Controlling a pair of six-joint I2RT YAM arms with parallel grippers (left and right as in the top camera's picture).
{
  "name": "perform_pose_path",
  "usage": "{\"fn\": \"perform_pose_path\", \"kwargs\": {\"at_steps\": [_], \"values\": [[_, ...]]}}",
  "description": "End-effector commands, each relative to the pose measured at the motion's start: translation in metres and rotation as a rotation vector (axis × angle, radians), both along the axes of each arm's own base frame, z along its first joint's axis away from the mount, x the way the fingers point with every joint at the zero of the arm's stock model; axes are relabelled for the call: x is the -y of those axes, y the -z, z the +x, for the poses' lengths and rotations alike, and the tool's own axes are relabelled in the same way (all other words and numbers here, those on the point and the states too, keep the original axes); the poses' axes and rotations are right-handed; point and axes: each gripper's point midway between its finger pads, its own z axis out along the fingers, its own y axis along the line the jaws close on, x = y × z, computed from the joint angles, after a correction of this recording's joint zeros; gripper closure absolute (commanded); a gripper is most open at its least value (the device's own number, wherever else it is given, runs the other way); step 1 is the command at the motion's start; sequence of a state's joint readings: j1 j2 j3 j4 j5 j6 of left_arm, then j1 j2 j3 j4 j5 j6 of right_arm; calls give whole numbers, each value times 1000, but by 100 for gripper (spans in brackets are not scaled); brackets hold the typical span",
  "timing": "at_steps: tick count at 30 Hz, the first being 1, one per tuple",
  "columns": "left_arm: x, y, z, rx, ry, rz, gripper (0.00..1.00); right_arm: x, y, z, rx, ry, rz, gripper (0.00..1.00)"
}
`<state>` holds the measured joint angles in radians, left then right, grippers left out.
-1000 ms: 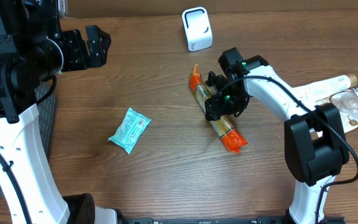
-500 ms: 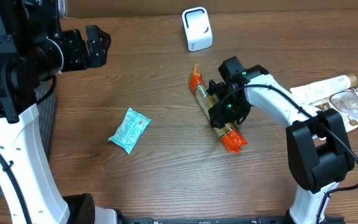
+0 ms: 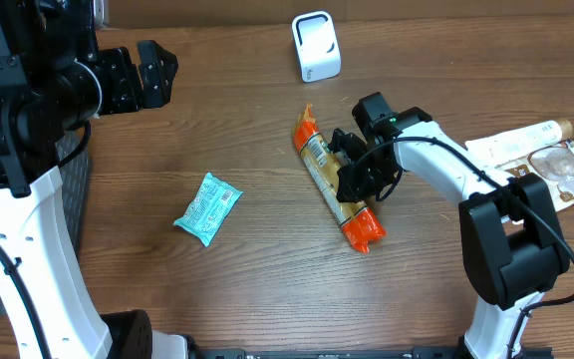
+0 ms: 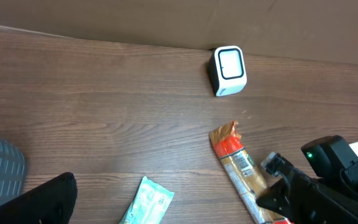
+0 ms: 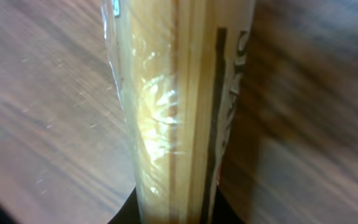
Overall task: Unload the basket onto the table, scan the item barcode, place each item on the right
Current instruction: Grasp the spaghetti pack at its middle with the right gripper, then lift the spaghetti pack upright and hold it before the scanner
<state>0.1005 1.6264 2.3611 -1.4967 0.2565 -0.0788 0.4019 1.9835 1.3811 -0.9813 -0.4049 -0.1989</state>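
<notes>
Right gripper [image 3: 354,181] is clamped tight on the long snack pack [image 3: 316,158], which lies diagonally mid-table, on the wood below the white scanner [image 3: 315,46]. Left gripper [image 3: 153,72] hangs wide open and empty, far left.

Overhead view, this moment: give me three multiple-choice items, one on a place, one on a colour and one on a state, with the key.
1. Where is the white scanner relative to the orange-ended pack?
A. Apart from it, farther back
B. Under it
C. Lying on top of it

2. What colour is the small packet on the left arm's side?
A. Red
B. Teal
C. Black

3. How is the left gripper?
A. Shut on the scanner
B. Open and empty
C. Shut on the packet

Key:
1. A, bare wood separates scanner and pack.
2. B, its wrapper is teal.
3. B, its fingers stand apart with nothing between them.
</notes>
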Motion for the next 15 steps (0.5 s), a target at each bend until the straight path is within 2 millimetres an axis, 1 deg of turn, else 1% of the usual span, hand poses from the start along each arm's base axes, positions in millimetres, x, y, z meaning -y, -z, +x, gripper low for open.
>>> {"fn": "perform_pose_path", "kwargs": {"at_steps": [1, 4, 6, 8, 11, 15], "values": [[-5, -2, 2, 8, -11, 7, 1, -25, -55, 15, 33, 4, 227, 96], [-5, -2, 2, 8, -12, 7, 0, -30, -95, 20, 63, 11, 366, 96], [-5, -2, 2, 8, -12, 7, 1, -30, -122, 19, 85, 9, 461, 96], [-5, -2, 2, 8, -11, 7, 0, -29, -149, 14, 107, -14, 554, 96], [-5, -2, 2, 8, -12, 7, 1, -25, -190, 0, 143, -60, 689, 96], [-5, -2, 2, 8, -11, 7, 0, -18, -225, -12, 173, -64, 778, 96]]}}
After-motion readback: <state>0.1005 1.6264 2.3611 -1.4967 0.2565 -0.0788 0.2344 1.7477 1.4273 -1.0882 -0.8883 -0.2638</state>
